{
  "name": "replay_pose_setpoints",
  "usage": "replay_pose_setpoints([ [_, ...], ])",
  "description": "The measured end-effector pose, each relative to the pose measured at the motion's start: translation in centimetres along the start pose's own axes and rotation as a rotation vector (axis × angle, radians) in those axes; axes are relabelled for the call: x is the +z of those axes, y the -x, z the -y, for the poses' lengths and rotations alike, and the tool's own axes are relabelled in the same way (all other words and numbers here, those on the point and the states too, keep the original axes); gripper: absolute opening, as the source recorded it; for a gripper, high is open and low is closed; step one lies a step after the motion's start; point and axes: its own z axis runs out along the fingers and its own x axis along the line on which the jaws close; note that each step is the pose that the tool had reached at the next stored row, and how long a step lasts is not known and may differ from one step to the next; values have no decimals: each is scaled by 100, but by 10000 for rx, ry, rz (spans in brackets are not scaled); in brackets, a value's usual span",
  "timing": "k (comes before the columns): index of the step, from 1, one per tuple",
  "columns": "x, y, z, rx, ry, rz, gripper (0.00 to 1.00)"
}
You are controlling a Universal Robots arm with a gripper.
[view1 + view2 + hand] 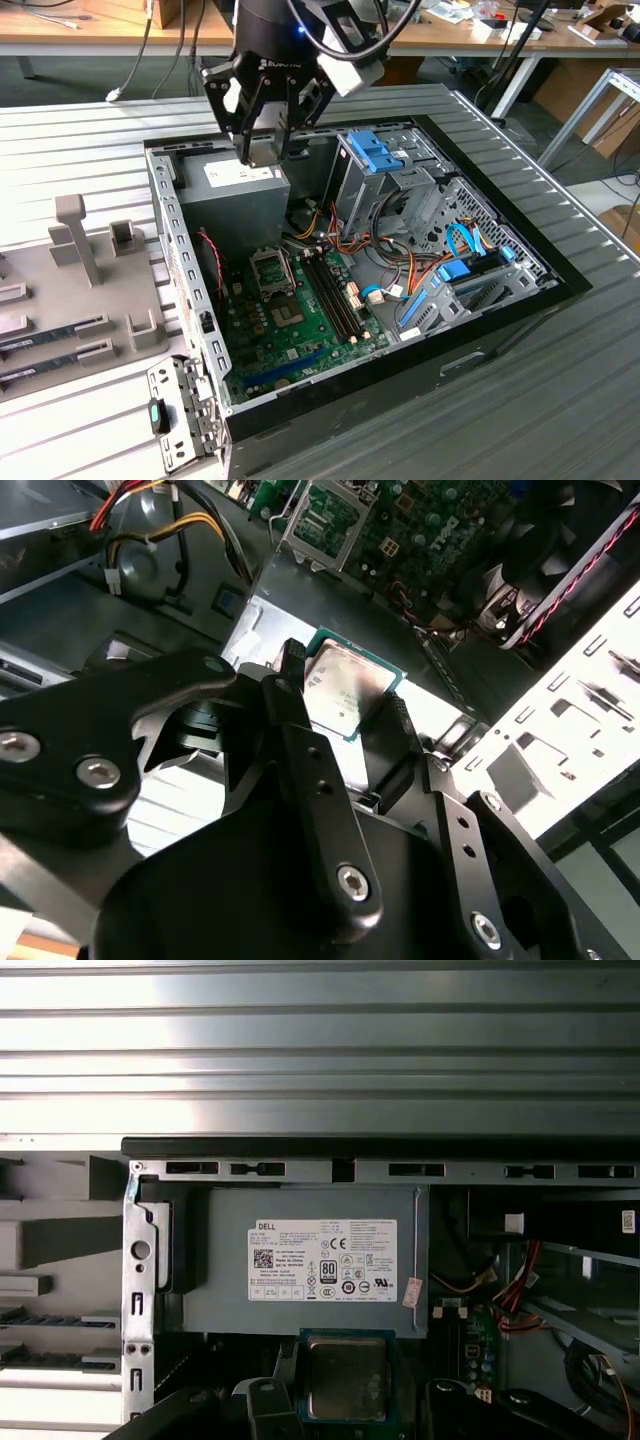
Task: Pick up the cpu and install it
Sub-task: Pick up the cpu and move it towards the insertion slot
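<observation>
Gripping the cpu [345,685] by two opposite edges, the fingers [292,670] were closed on it above the grey power supply [235,205], in the corner of the open computer case [165,215] on the counter [90,130] toward the exterior view's left. The square chip lay flat, silver top up with its green rim showing, sides roughly parallel to the supply's edges. A white label [322,1260] of small print and a barcode faced upward on the supply.

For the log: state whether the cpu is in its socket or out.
Out: the gripper holds the cpu above the power supply, clear of the socket.
</observation>
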Motion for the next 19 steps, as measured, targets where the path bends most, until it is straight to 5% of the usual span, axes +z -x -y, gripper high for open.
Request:
replay_pose_setpoints([
  [3, 12, 56, 42, 0, -1, -1, 47],
  [19, 25, 111, 59, 0, 0, 0, 47],
])
